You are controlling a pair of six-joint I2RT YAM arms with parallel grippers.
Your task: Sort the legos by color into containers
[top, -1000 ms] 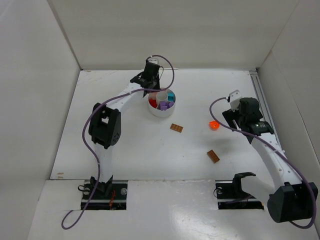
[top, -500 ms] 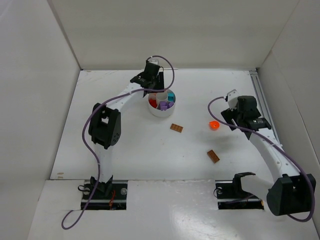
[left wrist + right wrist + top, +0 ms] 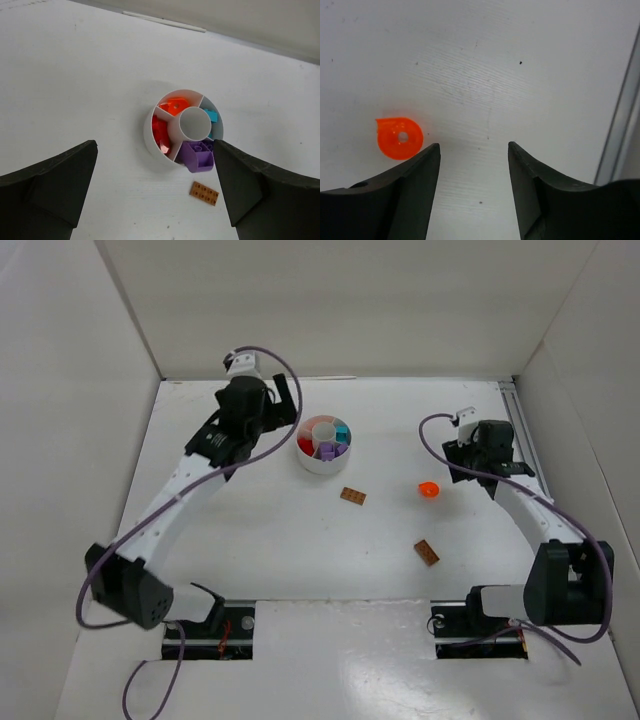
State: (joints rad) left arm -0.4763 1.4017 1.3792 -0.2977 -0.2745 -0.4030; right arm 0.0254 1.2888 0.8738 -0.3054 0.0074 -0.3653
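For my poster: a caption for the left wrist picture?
Open left gripper frames white dish of sorted legos, brown brick beside it.

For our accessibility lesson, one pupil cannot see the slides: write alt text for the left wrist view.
A white round dish holds orange, red, purple and teal legos in separate wedges. A brown brick lies on the table beside it; the open left gripper frames the bottom corners.

One round white dish [image 3: 320, 465]. Three loose legos outside it: two brown plates [image 3: 352, 496] and one orange rounded piece [image 3: 428, 489], between three and five o'clock.
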